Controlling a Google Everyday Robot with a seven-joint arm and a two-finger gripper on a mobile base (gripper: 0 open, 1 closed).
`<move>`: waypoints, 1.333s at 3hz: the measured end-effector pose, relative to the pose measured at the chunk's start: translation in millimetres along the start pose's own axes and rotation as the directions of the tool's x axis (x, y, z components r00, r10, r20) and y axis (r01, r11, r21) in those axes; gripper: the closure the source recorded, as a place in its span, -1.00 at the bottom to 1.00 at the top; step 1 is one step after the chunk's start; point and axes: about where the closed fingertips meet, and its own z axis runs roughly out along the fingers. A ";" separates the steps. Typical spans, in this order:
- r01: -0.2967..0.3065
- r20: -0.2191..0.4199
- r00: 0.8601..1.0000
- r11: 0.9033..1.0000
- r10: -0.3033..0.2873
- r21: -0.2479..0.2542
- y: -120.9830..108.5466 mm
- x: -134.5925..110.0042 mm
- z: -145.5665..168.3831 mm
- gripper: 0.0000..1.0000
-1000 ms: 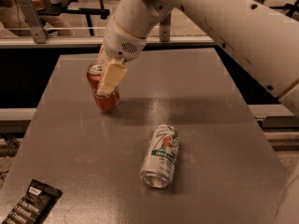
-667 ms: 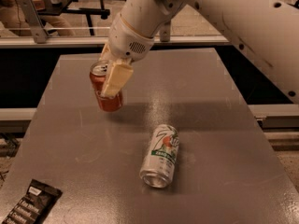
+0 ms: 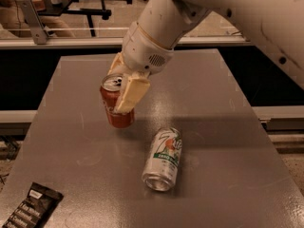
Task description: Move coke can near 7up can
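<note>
Grey table (image 3: pixel 228 127) — end effector (image 3: pixel 118 98) clasps coke can (image 3: pixel 118 118), near 7up can (image 3: pixel 164 158).

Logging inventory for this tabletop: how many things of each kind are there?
Cans: 2 (coke can held in the gripper, up-left of the 7up can lying on its side)
Packets: 1 (dark snack packet, near-left corner)
Total: 3

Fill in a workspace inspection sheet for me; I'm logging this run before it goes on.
Surface: grey table, flat.
Job's things: coke can slightly tilted, held; 7up can lying on its side, nearer the camera and to the right, apart from it.
Clutter: snack packet at the near left corner.
Grippers: gripper shut on the coke can, over the table's left middle.
Cables: nothing seen.
Surroundings: dark furniture legs behind the table.
</note>
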 end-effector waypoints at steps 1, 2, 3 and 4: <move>0.009 -0.003 1.000 1.000 -0.009 -0.020 20.8 2.9 0.1 1.00; 0.002 -0.011 1.000 1.000 -0.002 -0.026 36.8 4.4 0.3 1.00; -0.023 -0.021 1.000 0.999 0.023 -0.028 47.2 8.6 2.4 0.72; -0.051 -0.015 0.999 0.998 0.051 -0.030 48.3 14.7 6.7 0.25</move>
